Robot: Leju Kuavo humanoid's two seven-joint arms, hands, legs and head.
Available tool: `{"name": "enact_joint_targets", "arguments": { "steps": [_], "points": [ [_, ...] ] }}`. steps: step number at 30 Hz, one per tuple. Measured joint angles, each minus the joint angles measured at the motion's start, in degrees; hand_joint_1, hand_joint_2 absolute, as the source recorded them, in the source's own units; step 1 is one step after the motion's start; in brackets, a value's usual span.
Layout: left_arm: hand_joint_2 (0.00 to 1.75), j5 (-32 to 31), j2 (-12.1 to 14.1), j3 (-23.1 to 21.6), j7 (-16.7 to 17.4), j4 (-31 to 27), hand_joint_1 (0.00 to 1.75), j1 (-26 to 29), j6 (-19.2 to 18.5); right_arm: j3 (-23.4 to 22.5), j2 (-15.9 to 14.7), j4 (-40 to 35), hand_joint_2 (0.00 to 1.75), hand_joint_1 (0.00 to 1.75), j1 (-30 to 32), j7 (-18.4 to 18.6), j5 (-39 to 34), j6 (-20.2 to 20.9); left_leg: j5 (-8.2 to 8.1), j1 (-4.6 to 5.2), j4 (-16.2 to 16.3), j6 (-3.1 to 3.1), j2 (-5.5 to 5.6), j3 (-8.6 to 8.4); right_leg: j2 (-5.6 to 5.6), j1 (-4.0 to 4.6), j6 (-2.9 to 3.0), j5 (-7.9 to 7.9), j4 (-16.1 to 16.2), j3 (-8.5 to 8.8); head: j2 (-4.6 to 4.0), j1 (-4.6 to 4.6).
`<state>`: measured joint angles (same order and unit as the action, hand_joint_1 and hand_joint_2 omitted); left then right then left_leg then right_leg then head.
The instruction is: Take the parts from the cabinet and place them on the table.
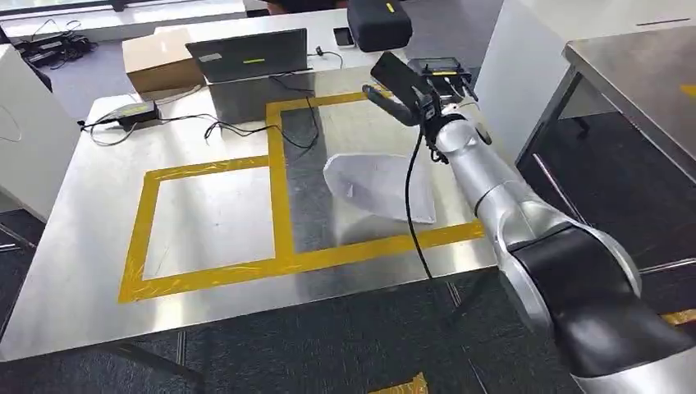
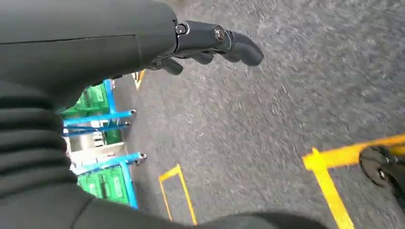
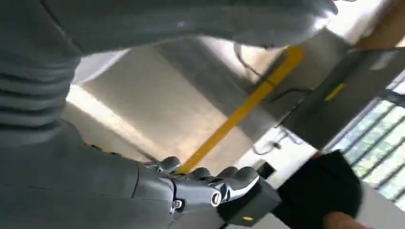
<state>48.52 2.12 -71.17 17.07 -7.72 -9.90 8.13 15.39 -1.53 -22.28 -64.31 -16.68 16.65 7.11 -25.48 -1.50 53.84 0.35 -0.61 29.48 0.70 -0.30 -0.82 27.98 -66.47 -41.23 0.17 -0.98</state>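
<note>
Steel table (image 1: 98, 246) spreads beneath the fingers, marked with yellow tape (image 1: 279, 205) into two rectangular bays. Beyond the fingertips stand a laptop (image 1: 250, 57), a cardboard box (image 1: 156, 61) and a black bag (image 1: 377, 23). A white hollow part (image 1: 382, 187) lies flat in the taped bay below and behind the raised right hand (image 1: 410, 90), well apart from it and touched by nothing. A black cable (image 1: 410, 205) hangs from the wrist and crosses in front of the part.

Risk, as a judgement: the dangling cable could drag across the light part and pull it off its bay if the arm swings back. The fingers could also strike the bag or laptop beyond them if the arm reaches further forward.

The right hand hovers above the far edge of the table. In the right wrist view its fingers (image 3: 224, 183) are stretched out, wide open from the thumb, with dark shapes just past them. Whether they grip anything cannot be told.

The left hand (image 2: 200, 45) hangs over grey carpet, fingers loosely curled on nothing, with green crates in a blue rack (image 2: 110, 143) off to the palm side.
</note>
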Motion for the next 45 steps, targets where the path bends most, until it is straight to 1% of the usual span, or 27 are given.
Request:
{"name": "enact_joint_targets", "arguments": {
  "steps": [2, 3, 6, 7, 8, 9, 12, 14, 17, 19, 21, 22, 23, 24, 27, 28, 29, 31, 32, 34, 36, 37, 38, 39, 42, 43, 45],
  "points": [
    [0.0, 0.18, -0.07, 0.0, -0.35, 0.0, 0.0, 0.36, 0.44, -1.05, -0.37, -2.21, 0.0, 0.0, 0.13, -2.1, -2.34, 1.07, -0.12, -0.48, 0.43, -0.22, -0.1, 0.26, -0.09, -0.94, -1.06, 2.42, -7.27, -2.71, 0.0, 0.0],
    [0.0, 0.33, -0.11, 0.0, -0.46, 0.0, 0.0, 0.55, 0.44, -1.4, -0.55, -3.67, 0.0, 0.0, 0.13, -2.36, -3.34, 1.51, -0.2, -0.81, 0.79, -0.55, -0.1, 0.46, -0.23, -1.43, -1.6, 1.61, -6.99, -2.37, 0.0, 0.0],
    [0.0, 0.83, -0.52, -0.02, -1.31, -0.02, 0.0, 1.09, 0.74, -2.23, -1.28, -10.08, 0.0, 0.0, 0.33, -2.92, -7.19, 3.18, -1.36, -2.45, 3.28, -2.79, -0.12, 1.69, -1.23, -3.27, -4.18, -3.91, 5.97, 5.21, 0.0, -0.04],
    [0.0, 1.05, 0.04, -0.02, -1.53, 0.15, 0.0, 1.15, 0.85, -2.32, -1.75, -12.46, 0.0, 0.0, 0.68, -2.99, -8.84, 3.67, -1.71, -2.13, 4.1, -3.61, -0.01, 2.63, -0.63, -2.58, -4.52, -1.57, 6.49, 5.89, 0.0, -0.13],
    [0.0, 1.18, -0.53, -0.02, -1.75, 0.02, 0.0, 1.27, 0.87, -2.34, -1.95, -15.04, 0.0, 0.0, 1.25, -3.12, -10.32, 4.2, -1.98, -2.01, 4.91, -4.24, 0.2, 3.07, 0.23, -2.3, -2.73, -3.19, 4.84, 4.76, 0.0, -0.35],
    [0.0, 1.22, -0.44, -0.02, -1.88, 0.04, 0.0, 1.43, 0.92, -2.49, -2.85, -17.43, 0.0, 0.0, 1.9, -3.3, -11.59, 4.39, -2.08, -2.1, 5.73, -4.47, 0.63, 2.96, 0.09, -2.92, -1.67, -1.76, 5.37, 4.96, 0.0, -0.31],
    [0.0, 1.4, -0.92, -0.11, -2.23, -0.22, 0.0, 2.21, 0.94, -2.73, -3.89, -24.59, 0.0, 0.0, 3.67, -3.97, -15.11, 5.57, -2.01, -2.48, 5.89, -5.42, 0.77, 4.03, 0.13, -2.66, 0.13, -1.85, 4.41, 3.65, 0.0, -0.13],
    [0.0, 1.53, -0.96, -0.39, -2.25, -0.22, 0.0, 2.55, 0.94, -2.73, -4.67, -29.22, 0.0, 0.0, 5.02, -4.39, -17.37, 6.18, -6.43, -2.12, 10.54, -4.64, 0.51, 5.65, 0.12, -2.33, 1.04, -2.5, 4.61, 3.21, 0.0, 0.04],
    [0.0, 1.66, -1.11, -0.87, -2.27, -0.24, 0.0, 2.75, 0.94, -2.82, -6.65, -36.46, 0.0, 0.0, 8.85, -4.63, -19.45, 6.2, -12.84, -0.89, 22.7, -3.5, 0.54, 9.6, -0.09, -1.32, 1.84, -3.58, 4.74, 2.02, 0.0, 0.13],
    [0.0, 1.86, -1.22, -0.94, -2.56, -0.24, 0.0, 3.0, 1.03, -3.27, -8.39, -41.86, 0.0, 0.0, 12.48, -5.21, -20.8, 6.29, -11.25, 0.0, 21.56, -2.14, 0.56, 7.69, -0.13, -0.48, 2.11, -4.48, 4.74, 0.99, 0.0, 0.13],
    [0.0, 2.14, -1.4, -0.96, -2.84, -0.26, 0.0, 3.21, 1.09, -3.75, -9.9, -46.14, 0.0, 0.0, 15.26, -6.35, -21.74, 6.69, -7.52, 1.1, 13.4, -0.16, 0.65, 2.18, -0.08, 0.08, 2.17, -5.56, 4.75, -0.16, 0.0, 0.13],
    [0.0, 2.4, -1.38, -0.96, -2.84, -0.24, 0.0, 3.2, 1.2, -3.96, -10.52, -47.87, 0.0, 0.0, 16.49, -6.99, -22.12, 6.99, -8.31, 1.74, 8.85, 0.87, 0.72, -0.86, -0.1, 0.05, 2.1, -6.09, 4.74, -0.4, 0.0, 0.09],
    [0.0, 2.45, -1.35, -0.96, -2.65, -0.22, 0.0, 3.25, 1.2, -4.45, -11.47, -50.17, 0.0, 0.0, 18.08, -7.79, -22.51, 7.1, -8.88, 1.81, 7.46, 0.43, 0.41, -1.72, -0.12, 0.31, 1.68, -6.63, 4.98, -0.44, 0.0, 0.02],
    [0.0, 2.45, -1.44, -0.96, -2.27, -0.24, 0.0, 3.4, 1.2, -4.83, -12.13, -52.0, 0.0, 0.0, 19.75, -8.38, -22.84, 7.12, -7.78, 2.17, 7.11, 0.06, 0.57, -0.94, -0.31, 0.1, 1.28, -6.99, 5.32, -0.12, 0.0, 0.13],
    [0.0, 1.9, -1.51, -1.31, -1.22, -0.22, 0.0, 3.69, 0.94, -5.66, -13.66, -57.16, 0.0, 0.0, 24.61, -8.93, -22.64, 7.08, -5.86, 1.97, 5.85, 0.9, 0.57, -0.34, -0.45, -0.01, -0.08, -8.92, 6.99, -0.06, -0.02, 0.15],
    [0.0, 1.69, -1.49, -1.42, -0.98, -0.22, 0.0, 3.66, 0.92, -6.2, -14.27, -58.71, 0.0, 0.0, 26.23, -9.11, -22.51, 6.97, -4.9, 1.72, 5.52, 1.04, 0.27, 0.13, -0.32, -0.24, -0.27, -7.25, 6.46, -0.46, 0.0, 0.26],
    [0.0, 1.49, -1.31, -1.44, -0.98, -0.2, 0.0, 3.73, 0.94, -6.8, -14.89, -60.22, 0.0, 0.0, 27.79, -9.0, -22.03, 6.86, -4.09, 1.63, 5.34, 1.63, 0.31, 0.74, -0.41, -0.22, -0.49, -3.35, 4.46, -1.19, 0.0, 0.07],
    [0.0, 1.01, -1.03, -1.57, -0.9, -0.07, 0.0, 3.83, 1.29, -8.22, -15.76, -63.45, 0.0, 0.0, 31.08, -9.11, -21.39, 6.8, -2.6, 1.61, 5.38, 1.68, 0.27, 2.61, -0.44, -0.39, -1.05, 3.78, -3.49, -2.97, 0.0, 0.07],
    [0.0, 0.79, -0.98, -1.66, -0.92, -0.04, 0.0, 3.82, 1.49, -8.7, -16.09, -64.63, 0.0, 0.0, 32.89, -9.09, -21.02, 6.69, -1.88, 1.62, 5.42, 1.71, 0.23, 3.61, -0.44, -0.38, -1.24, 5.25, -7.6, -3.56, 0.0, 0.04],
    [0.0, 0.63, -0.92, -1.99, -1.07, 0.0, 0.0, 3.81, 1.77, -9.7, -16.87, -66.69, 0.0, 0.0, 36.32, -9.37, -20.63, 6.42, -0.61, 1.59, 5.61, 1.61, 0.18, 5.51, -0.44, -0.41, -1.39, 3.07, -10.09, -2.2, 0.0, 0.04],
    [0.0, 0.61, -0.92, -2.36, -1.16, 0.0, 0.0, 3.82, 1.88, -10.62, -17.46, -68.65, 0.0, 0.0, 38.54, -9.98, -20.59, 6.31, 0.36, 1.51, 6.04, 1.22, 0.15, 7.12, -0.5, -0.42, -1.38, -0.19, -4.11, 3.63, -0.02, 0.02],
    [0.0, 0.61, -0.9, -2.38, -1.16, 0.0, 0.0, 3.73, 1.9, -10.9, -17.7, -69.56, 0.0, 0.0, 39.08, -10.03, -20.59, 6.2, 0.72, 1.53, 6.47, 0.91, 0.07, 7.69, -0.63, -0.44, -1.28, 0.31, 1.51, 8.14, 0.0, 0.04],
    [0.0, 0.61, -0.83, -2.38, -1.16, 0.0, 0.0, 3.72, 1.99, -11.12, -17.88, -70.31, 0.0, 0.0, 39.32, -9.96, -20.57, 6.14, 0.95, 1.83, 6.79, 0.59, 0.05, 8.3, -0.69, -0.16, -0.91, 2.99, 6.25, 11.2, 0.0, -0.06],
    [0.0, 0.61, -0.79, -2.4, -1.16, 0.02, 0.0, 3.68, 2.01, -11.39, -17.99, -70.92, 0.0, 0.0, 39.92, -10.14, -20.59, 6.01, 1.31, 1.82, 6.75, 0.2, -0.05, 8.12, -0.48, 0.07, 0.18, 2.79, 6.28, 10.96, 0.0, 0.15],
    [0.0, 0.44, -0.57, -2.62, -1.53, 0.02, 0.0, 3.6, 2.1, -12.04, -18.27, -72.06, 0.0, 0.0, 41.81, -10.18, -19.56, 5.55, 2.58, 1.87, 6.31, -0.89, -0.03, 8.17, -0.54, -0.04, 1.5, 1.91, 7.18, 10.26, 0.0, 0.09],
    [0.0, 0.35, -0.48, -2.89, -1.75, 0.02, 0.0, 3.58, 2.16, -12.3, -18.29, -72.61, 0.0, 0.0, 42.9, -10.75, -19.17, 5.38, 1.66, 1.57, 6.87, -1.24, 0.14, 8.57, -0.79, -0.29, 1.97, 1.12, 7.52, 10.09, 0.0, 0.11],
    [0.0, -0.04, -0.57, -3.37, -2.1, 0.0, 0.0, 3.66, 2.16, -12.67, -18.29, -73.95, 0.0, 0.0, 45.67, -11.66, -17.93, 4.87, -5.03, 1.45, 11.91, -1.71, 0.35, 10.31, -0.86, -0.38, 2.44, -0.06, 7.7, 8.81, 0.0, 0.2]
  ]
}}
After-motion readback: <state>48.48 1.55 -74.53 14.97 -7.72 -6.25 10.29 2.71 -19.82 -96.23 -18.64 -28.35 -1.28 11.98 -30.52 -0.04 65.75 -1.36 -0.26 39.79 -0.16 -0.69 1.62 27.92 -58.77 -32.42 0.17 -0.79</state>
